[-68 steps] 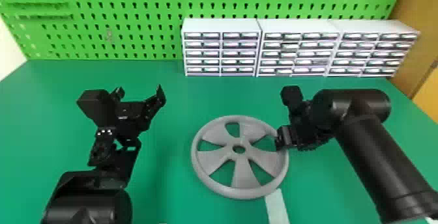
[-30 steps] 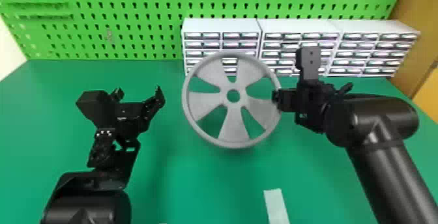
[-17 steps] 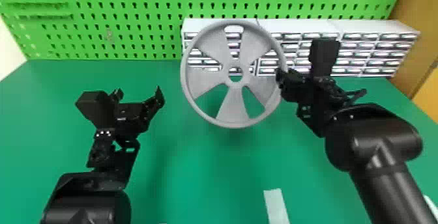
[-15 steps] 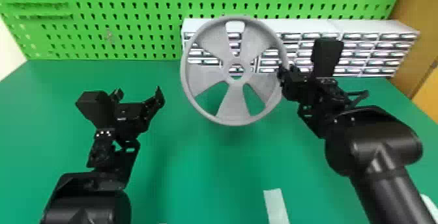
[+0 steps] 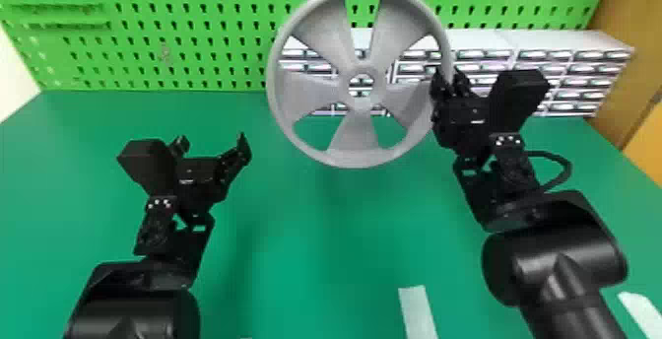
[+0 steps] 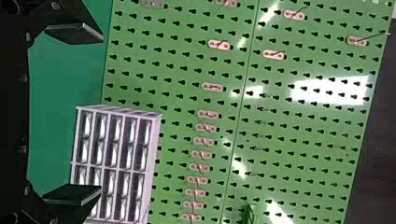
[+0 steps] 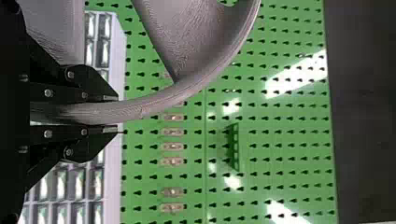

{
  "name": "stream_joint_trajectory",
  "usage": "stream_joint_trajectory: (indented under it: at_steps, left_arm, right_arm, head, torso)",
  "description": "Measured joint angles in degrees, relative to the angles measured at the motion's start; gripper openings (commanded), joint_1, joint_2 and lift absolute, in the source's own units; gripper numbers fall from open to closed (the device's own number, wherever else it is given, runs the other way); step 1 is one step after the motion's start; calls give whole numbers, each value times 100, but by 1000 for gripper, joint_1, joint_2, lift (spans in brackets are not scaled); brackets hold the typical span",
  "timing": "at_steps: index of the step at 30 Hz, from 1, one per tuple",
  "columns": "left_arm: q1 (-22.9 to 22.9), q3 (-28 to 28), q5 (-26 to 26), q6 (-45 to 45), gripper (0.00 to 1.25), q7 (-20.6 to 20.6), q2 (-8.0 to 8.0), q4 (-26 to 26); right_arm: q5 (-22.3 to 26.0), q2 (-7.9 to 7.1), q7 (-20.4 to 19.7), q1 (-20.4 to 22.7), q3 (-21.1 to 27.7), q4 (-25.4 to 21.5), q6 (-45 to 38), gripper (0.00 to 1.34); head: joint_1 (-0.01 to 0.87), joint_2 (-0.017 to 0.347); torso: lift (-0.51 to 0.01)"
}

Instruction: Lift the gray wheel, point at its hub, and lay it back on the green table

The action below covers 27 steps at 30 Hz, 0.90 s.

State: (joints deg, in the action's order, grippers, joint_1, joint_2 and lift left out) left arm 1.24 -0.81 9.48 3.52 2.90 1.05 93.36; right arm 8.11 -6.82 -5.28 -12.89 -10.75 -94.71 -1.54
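A green bench (image 5: 295, 264) spreads across the lower part of my head view. Behind it stands a bright green pegboard (image 5: 197, 27), full of keyhole slots. White drawer units (image 5: 566, 45) sit in a row along the back of the bench, from the middle toward the right, before the pegboard.

Raised above the bench, nearly upright with its flat face toward me, is the gray wheel (image 5: 359, 133). It has five broad spokes and covers part of the drawer units and pegboard.

My right gripper (image 5: 447, 77) holds the wheel by the right side of its rim; in the right wrist view its jaws are clamped on that rim, one inside it, one outside it. My left gripper (image 5: 212, 142) is in the air over the left side of the bench, its jaws wide apart with nothing between them, well apart from the wheel.

Two white strips (image 5: 417, 311) lie on the bench near me. The hub (image 5: 346, 89) is a small ring around a round hole, with drawer fronts visible through it. Tiny fittings (image 6: 213, 87) dot the pegboard, probably metal clips, though blur makes that uncertain.
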Motion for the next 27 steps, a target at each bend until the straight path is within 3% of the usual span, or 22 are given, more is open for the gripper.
stream_joint_trajectory:
  at_steps: [14, 21, 27]
  left_arm:
    - [-84, -212, 119, -30, 1105, 194, 2, 74]
    - [-361, -281, 118, -438, 1101, 177, 94, 799]
    - [-613, -413, 301, -864, 1100, 60, 287, 1634]
  right_arm:
    - [-103, 2, -6, 16, 79, 115, 188, 40]
    - [-168, -4, -6, -6, 176, 137, 123, 40]
    - [-215, -31, -6, -103, 196, 169, 53, 40]
  head:
    - [692, 48]
    - [692, 48]
    - [692, 48]
  torso:
    - [-93]
    - [-93]
    - [-93]
